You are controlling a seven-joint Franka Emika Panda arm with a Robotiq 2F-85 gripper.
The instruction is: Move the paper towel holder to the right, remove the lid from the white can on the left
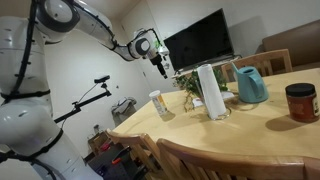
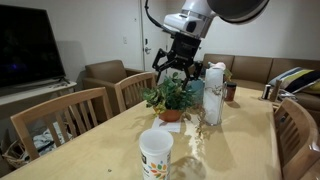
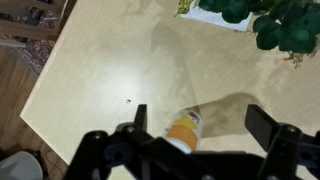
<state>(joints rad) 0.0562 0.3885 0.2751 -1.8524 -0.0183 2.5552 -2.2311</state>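
The white can (image 1: 160, 105) stands on the rectangular wooden table (image 1: 260, 135), near its edge. It is short, with an orange mark on its side, and its flat light lid (image 2: 156, 138) sits on top. The can also shows in an exterior view (image 2: 156, 158) and in the wrist view (image 3: 183, 131). The tall paper towel holder (image 1: 211, 92) stands upright further in, also seen in an exterior view (image 2: 212, 95). My gripper (image 1: 160, 62) hangs open and empty, high above the table. In the wrist view its fingers (image 3: 200, 125) frame the can far below.
A potted green plant (image 2: 170, 98) stands between the can and the roll, off to the side of my gripper; its leaves show in the wrist view (image 3: 270, 20). A teal watering can (image 1: 250, 85) and a dark red jar (image 1: 300, 102) stand beyond the roll. Wooden chairs (image 2: 60, 115) ring the table.
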